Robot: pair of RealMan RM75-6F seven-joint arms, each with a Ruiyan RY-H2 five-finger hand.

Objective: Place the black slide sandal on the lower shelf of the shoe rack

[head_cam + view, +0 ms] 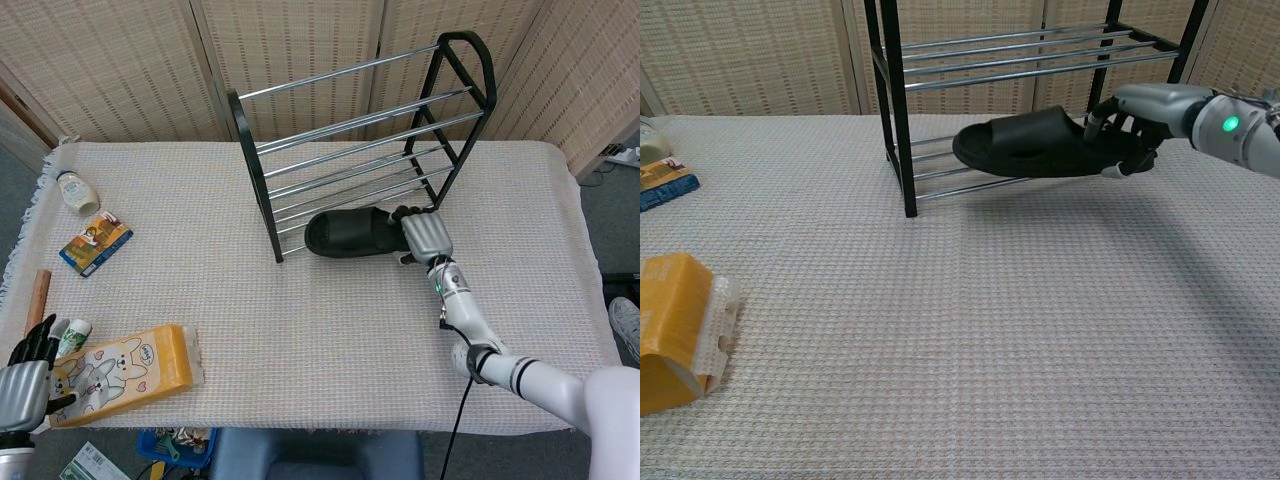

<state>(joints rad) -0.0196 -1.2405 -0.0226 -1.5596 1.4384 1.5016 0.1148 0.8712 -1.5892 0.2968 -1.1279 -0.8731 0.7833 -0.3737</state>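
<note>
Woven cloth covered the surface (300,330); right hand (1127,131) gripped the black slide sandal (1025,143), best eased level onto the shoe rack (262,190) lower shelf (940,182).

**Heel and Palm Out of Sight**

The right hand (1135,125) covers the heel of the black slide sandal (1025,145). The left hand (25,385) is cropped at the head view's corner. The shoe rack (890,110) top is cut off in the chest view.
</note>
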